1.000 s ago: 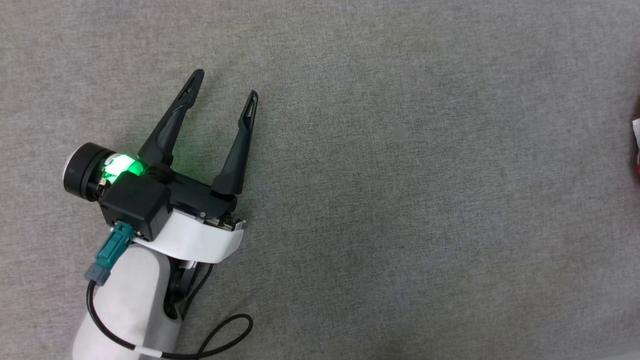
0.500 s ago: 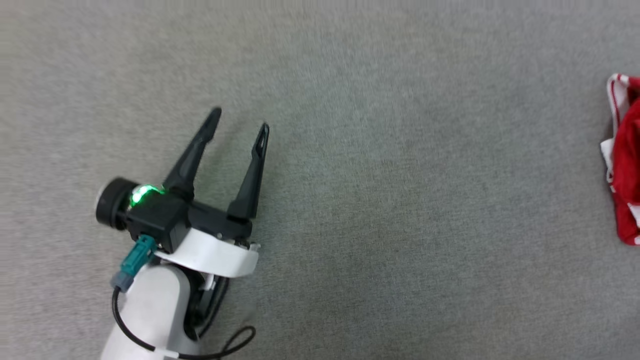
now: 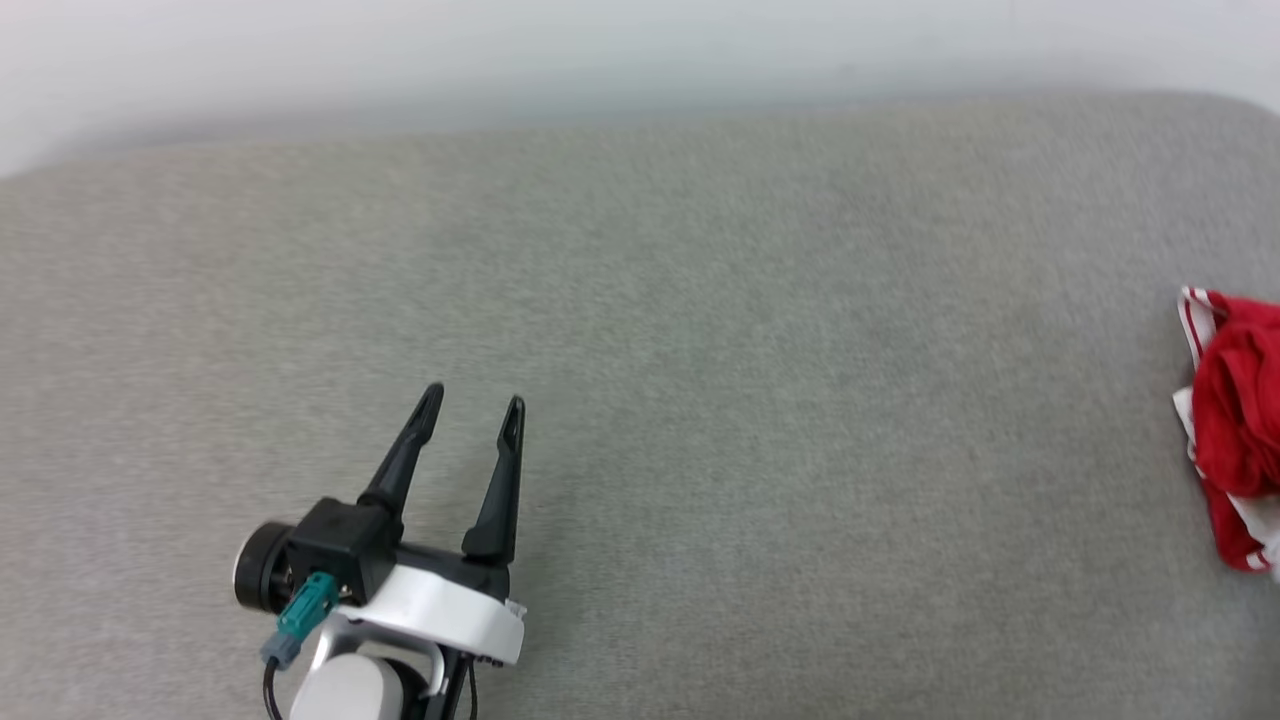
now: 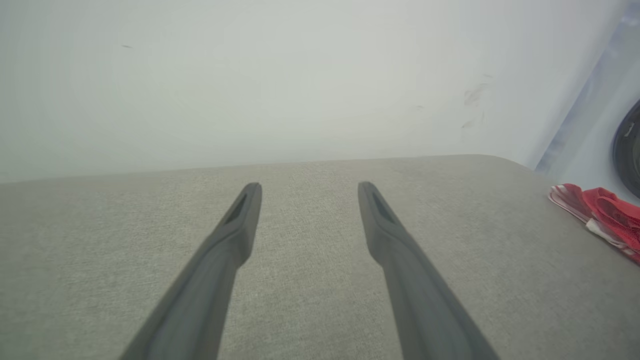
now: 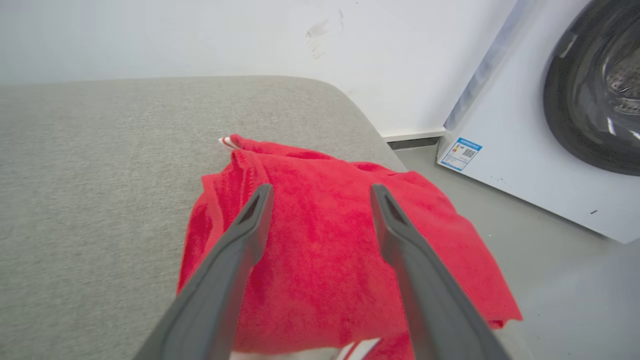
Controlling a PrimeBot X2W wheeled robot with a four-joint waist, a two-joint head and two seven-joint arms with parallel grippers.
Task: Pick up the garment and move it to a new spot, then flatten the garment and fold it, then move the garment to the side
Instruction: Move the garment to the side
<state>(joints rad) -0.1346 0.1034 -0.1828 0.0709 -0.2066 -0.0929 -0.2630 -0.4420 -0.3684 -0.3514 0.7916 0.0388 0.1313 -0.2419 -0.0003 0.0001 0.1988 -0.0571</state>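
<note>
Across the head view, a grey fabric-covered bench [image 3: 760,300] is shown, bounded at its far edge by a white wall [image 4: 300,75]. Beyond the bench's rounded right-hand corner, a white washing machine [image 5: 550,150] with a dark round door is seen standing on a grey floor [image 5: 525,240]. The garment [image 3: 1235,420], red with white-striped trim, is found bunched at the right end of the bench, close to the edge that faces the washing machine. The left tool [image 3: 473,397] is held well above bare fabric in the left part of the bench, well apart from the garment; its two dark fingers are spread, and nothing is held between them. The right tool [image 5: 321,190] is presented in its wrist view directly over the crumpled garment, its fingers likewise spread and empty; whether the fingertips touch the cloth cannot be told. A teal connector [image 3: 305,610] is seen plugged in at the left wrist, and a small blue label [image 5: 464,152] is fixed near the washing machine's lower corner.
</note>
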